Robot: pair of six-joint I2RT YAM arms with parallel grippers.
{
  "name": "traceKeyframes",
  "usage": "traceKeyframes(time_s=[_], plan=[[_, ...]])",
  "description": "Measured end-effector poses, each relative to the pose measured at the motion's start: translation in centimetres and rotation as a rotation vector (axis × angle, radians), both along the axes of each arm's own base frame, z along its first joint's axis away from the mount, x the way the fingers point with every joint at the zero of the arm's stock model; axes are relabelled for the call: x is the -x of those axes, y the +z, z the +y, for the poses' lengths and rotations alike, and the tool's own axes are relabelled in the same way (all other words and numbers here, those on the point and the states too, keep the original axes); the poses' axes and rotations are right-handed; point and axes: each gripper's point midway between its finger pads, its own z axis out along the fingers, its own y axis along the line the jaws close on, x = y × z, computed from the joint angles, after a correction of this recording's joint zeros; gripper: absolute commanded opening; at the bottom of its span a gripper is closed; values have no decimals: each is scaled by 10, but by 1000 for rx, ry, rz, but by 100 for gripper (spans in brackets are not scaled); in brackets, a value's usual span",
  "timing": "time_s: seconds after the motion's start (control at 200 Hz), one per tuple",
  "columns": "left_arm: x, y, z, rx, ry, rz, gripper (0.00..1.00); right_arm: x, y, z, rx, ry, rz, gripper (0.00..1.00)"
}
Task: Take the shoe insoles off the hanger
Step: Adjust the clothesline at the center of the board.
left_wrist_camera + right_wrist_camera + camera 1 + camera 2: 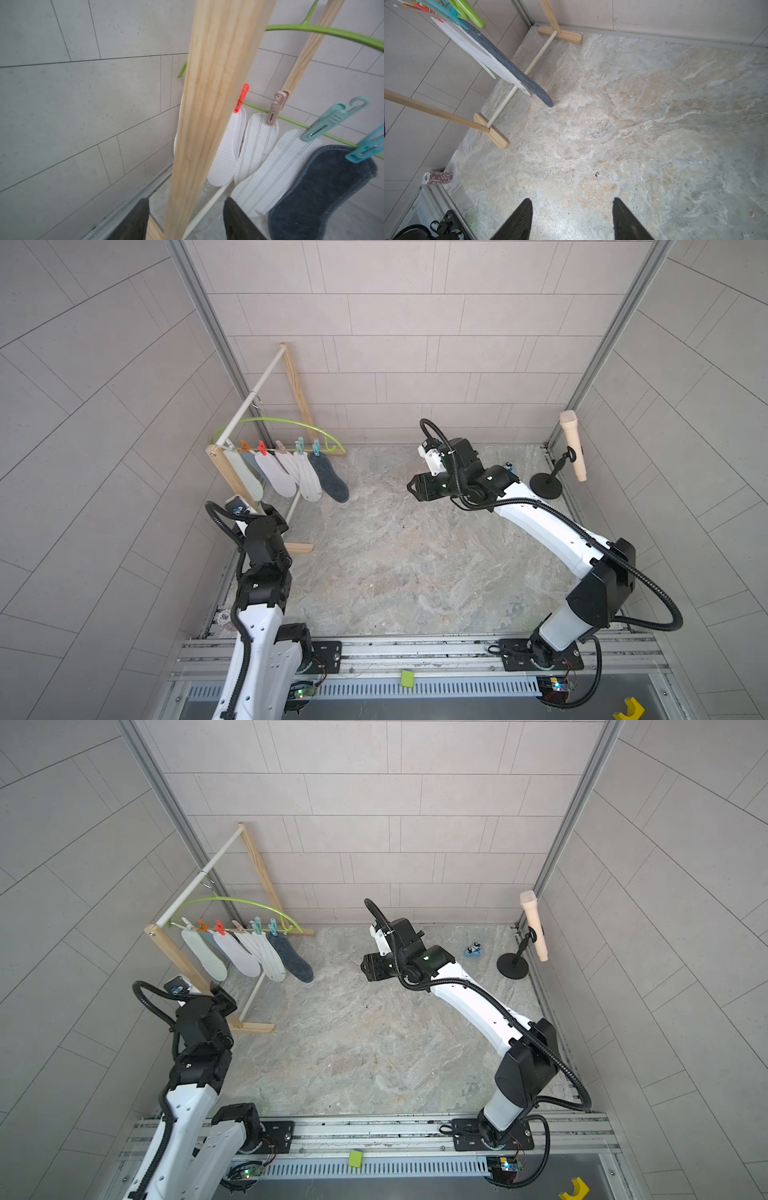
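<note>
Insoles: 6 shoe insoles [286, 479] clipped along the lime-green hanger [282, 420], hung on the wooden rack [297, 389], far-left corner
Left gripper [186, 198]: jaws apart, holding nothing, rack upright [207, 104] between them
Right gripper [572, 199]: jaws apart, empty, over bare table [415, 564]
Risk: left arm advancing could shove the upright, tipping the rack
Room: walls hem the rack; table open beside the grey felt insole [330, 479]

Both top views look down on the whole table [415, 564]; both wrist views, lower, catch the hanger [332, 34].
</note>
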Motion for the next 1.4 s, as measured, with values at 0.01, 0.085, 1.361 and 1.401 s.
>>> traceKeyframes(time_s=[0.01,0.085,1.361,1.401], plan=[[1,0,1,-1,5,1,68,0,0,0,-1,1,0,63],[4,-2,6,-9,40,10,68,1,0,1,-3,4,2,63],[-56,-29,15,-13,-52,75,9,-1,-5,7,-28,-2,49,61],[-55,-29,14,-12,-59,74,8,-1,-4,7,-29,-2,46,61]])
